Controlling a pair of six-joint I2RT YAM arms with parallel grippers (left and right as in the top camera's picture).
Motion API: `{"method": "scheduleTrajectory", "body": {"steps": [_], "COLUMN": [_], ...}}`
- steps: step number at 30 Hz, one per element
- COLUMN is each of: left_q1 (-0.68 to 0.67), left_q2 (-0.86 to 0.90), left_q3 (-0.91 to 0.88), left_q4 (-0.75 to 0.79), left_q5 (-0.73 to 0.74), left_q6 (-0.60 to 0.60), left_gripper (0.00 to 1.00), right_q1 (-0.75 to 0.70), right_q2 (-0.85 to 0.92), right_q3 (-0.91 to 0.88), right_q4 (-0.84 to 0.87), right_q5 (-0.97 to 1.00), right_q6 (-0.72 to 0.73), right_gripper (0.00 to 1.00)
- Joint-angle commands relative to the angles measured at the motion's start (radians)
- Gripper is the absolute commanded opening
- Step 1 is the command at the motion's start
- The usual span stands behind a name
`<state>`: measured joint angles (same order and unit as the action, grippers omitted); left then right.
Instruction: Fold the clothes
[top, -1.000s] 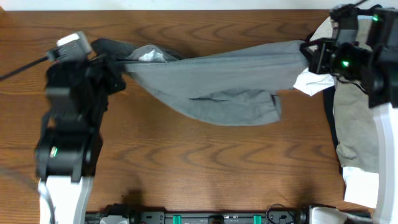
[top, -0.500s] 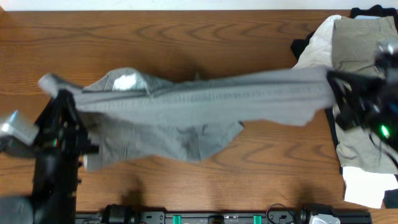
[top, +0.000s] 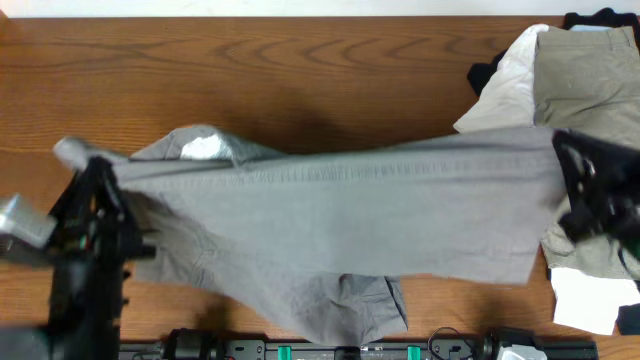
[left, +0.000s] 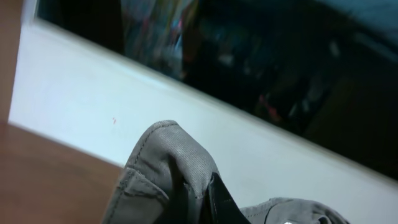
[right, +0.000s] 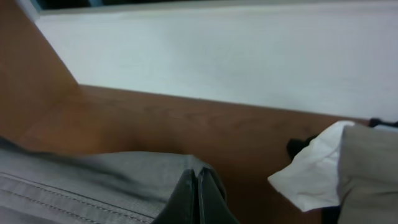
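While stretched taut over the table's (top: 300, 60) front half, grey garment (top: 350, 220) pinched at each end, left gripper (left: 202, 199) and right gripper (right: 198, 196) clamped on cloth. Lower hem near front edge; bare wood behind, clothes pile (top: 575, 70) far right.

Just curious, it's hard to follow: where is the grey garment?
Overhead, the grey garment spans the table, stretched between the left arm and right arm, right end by the clothes pile.

There is one grey garment (top: 350, 220) on one wooden table (top: 300, 60). Two grippers are in view, the left gripper (top: 95, 185) and the right gripper (top: 578, 175). The heap at the right edge holds at least three more pieces: one white cloth (top: 505, 90), one khaki garment (top: 585, 70) and one black garment (top: 482, 76).
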<state>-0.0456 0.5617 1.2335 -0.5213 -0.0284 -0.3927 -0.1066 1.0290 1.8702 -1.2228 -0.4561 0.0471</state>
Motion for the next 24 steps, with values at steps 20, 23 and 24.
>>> {"method": "scheduleTrajectory", "body": {"steps": [20, 23, 24], "left_q1": [0.029, 0.029, 0.029], "left_q2": [0.897, 1.004, 1.041], "left_q3": [0.018, 0.018, 0.018], "left_q4": [0.357, 0.459, 0.496], "left_q5": [-0.142, -0.142, -0.142], "left_q6": [0.014, 0.014, 0.014], "left_gripper": [0.06, 0.06, 0.06], "right_q1": [0.042, 0.051, 0.055], "right_q2": [0.865, 0.956, 0.987], "right_q3": [0.000, 0.000, 0.000], "right_q4": [0.527, 0.655, 0.696], "right_q5": [0.063, 0.067, 0.068], "right_q6": [0.009, 0.052, 0.062], "right_gripper": [0.01, 0.01, 0.02]}}
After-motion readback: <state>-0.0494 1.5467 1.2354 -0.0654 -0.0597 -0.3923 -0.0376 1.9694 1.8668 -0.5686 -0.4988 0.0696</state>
